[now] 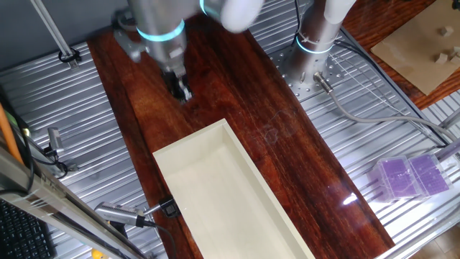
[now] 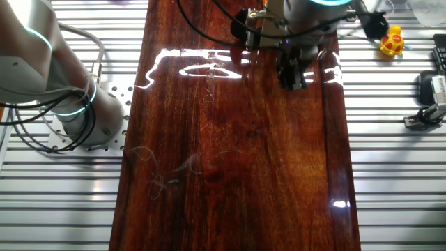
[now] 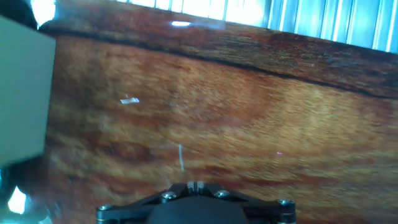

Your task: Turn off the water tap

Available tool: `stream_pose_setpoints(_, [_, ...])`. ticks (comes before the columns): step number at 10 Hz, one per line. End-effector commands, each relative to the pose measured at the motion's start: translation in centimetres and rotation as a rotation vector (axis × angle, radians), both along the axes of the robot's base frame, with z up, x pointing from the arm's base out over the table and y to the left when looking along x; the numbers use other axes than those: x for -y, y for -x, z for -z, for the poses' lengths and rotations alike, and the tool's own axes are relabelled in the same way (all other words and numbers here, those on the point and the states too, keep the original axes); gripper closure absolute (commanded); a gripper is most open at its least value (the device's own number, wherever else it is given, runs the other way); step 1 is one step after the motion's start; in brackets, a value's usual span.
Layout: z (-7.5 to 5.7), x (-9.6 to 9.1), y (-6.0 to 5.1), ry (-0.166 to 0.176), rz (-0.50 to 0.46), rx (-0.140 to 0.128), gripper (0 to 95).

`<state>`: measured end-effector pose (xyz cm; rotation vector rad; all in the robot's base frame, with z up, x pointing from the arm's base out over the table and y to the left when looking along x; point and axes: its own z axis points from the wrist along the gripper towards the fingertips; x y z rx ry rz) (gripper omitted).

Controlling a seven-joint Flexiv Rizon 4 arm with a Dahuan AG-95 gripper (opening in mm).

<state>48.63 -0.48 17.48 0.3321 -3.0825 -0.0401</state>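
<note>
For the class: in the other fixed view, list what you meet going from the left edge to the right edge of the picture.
Robot's base → wooden board → gripper → yellow rubber duck → black clamp.

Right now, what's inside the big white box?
The white box looks empty: only its plain pale bottom and walls show. Its near end runs out of the picture, so that part can't be checked. No tap shows in any view. The gripper hangs over the wooden board beyond the box.
</note>
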Motion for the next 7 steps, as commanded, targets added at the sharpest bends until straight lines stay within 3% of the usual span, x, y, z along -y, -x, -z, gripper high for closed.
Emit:
stream_pose_setpoints(1, [-0.4,1.1,0.4,-0.013,-0.016,-0.002,95.0])
stream_pose_setpoints(4, [-0.9,0.8,0.6,-0.073,-0.008,-0.001,95.0])
stream_pose_setpoints(7, [-1.1,-1.3,0.1,-0.074,0.013,0.001,95.0])
